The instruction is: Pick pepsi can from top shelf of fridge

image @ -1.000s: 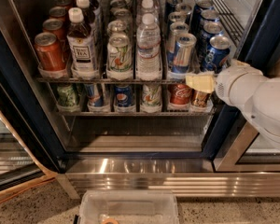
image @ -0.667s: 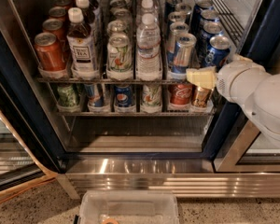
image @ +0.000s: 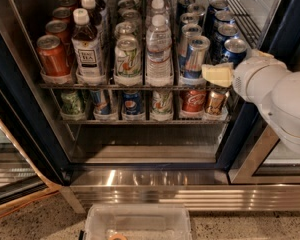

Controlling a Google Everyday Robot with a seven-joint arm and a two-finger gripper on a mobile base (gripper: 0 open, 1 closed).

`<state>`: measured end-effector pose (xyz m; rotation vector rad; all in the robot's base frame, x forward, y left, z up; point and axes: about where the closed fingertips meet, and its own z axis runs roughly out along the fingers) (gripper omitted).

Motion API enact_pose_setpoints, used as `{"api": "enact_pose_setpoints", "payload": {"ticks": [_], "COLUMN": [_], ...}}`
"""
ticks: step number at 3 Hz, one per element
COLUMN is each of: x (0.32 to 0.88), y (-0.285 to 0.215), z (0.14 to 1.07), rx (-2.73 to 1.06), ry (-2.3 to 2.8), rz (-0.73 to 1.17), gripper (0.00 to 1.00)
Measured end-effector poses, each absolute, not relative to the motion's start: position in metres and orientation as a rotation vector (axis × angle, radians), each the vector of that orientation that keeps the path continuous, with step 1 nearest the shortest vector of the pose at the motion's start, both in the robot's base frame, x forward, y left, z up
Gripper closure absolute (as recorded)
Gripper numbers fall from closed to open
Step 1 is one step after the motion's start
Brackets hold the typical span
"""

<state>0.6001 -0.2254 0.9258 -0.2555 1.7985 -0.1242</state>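
Observation:
The fridge stands open in front of me. Its top shelf holds lanes of drinks. The dark blue pepsi cans fill the rightmost lane, and the front pepsi can stands upright at the shelf's front right corner. My gripper, cream-coloured on a white arm, comes in from the right. It sits just in front of and slightly below that front can, at the shelf's edge, and covers the can's lower left part. It holds nothing that I can see.
Slim silver-and-blue cans stand one lane to the left, then a water bottle, green-white cans, a tea bottle and red cans. A lower rack holds more cans. A clear bin lies on the floor.
My gripper has risen a little, from the level of the shelf's front edge up towards the front pepsi can. The drinks have not moved.

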Motion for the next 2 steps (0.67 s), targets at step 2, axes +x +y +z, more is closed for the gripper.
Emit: {"api": "enact_pose_setpoints", "payload": {"ticks": [2], "x": [0.6076], "y": [-0.2256], "z": [0.9288], "rx": [-0.237], "ry": [1.792], "rz": [-0.142], "gripper": [0.2]}}
